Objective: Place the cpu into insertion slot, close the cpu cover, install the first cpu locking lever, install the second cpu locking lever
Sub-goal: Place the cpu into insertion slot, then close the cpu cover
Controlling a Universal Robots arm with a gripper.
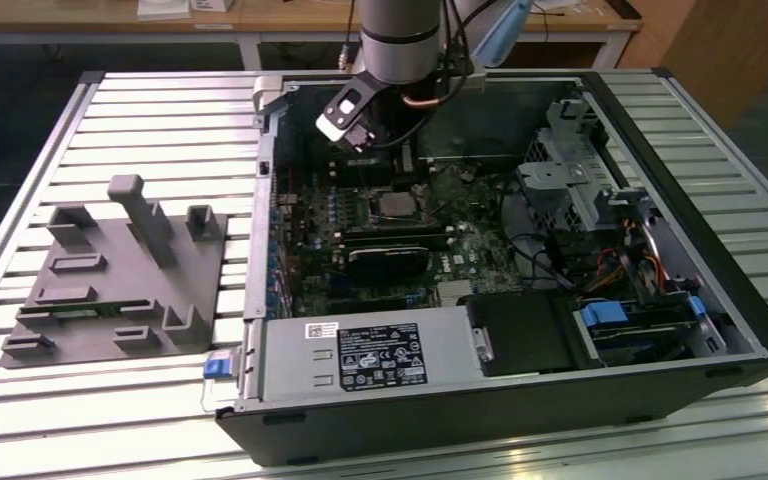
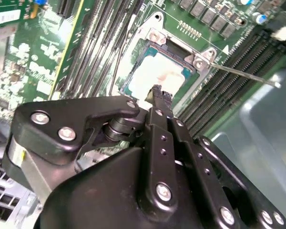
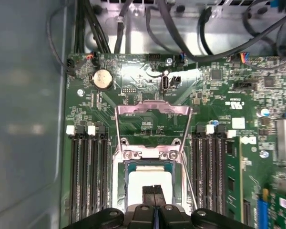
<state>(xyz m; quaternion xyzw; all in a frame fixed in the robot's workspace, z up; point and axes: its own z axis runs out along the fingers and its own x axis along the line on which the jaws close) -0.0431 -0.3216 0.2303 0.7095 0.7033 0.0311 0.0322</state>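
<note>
The cpu [image 3: 133, 183] lies flat in the insertion slot [image 3: 125, 164], its pale metal face up; in the second wrist view the cpu [image 2: 152, 76] is just past my fingertips. The cpu cover [image 3: 152, 109] stands swung back, away from the socket. Thin locking levers [image 3: 188, 143] run along the socket's sides, and one lever [image 2: 243, 74] sticks out free. My gripper [image 3: 153, 192] hovers just over the chip's near edge, fingers shut together with nothing between them. In the exterior view the gripper [image 1: 355, 135] hangs inside the case above the socket [image 1: 395, 205].
Black memory slots [image 3: 88, 176] flank the socket on both sides. Cables [image 3: 181, 33] hang by the board's far edge. The case wall [image 3: 24, 119] is close on one side. A drive cage [image 1: 571, 170] and power supply [image 1: 371, 355] fill the case; a grey fixture [image 1: 117, 270] sits outside.
</note>
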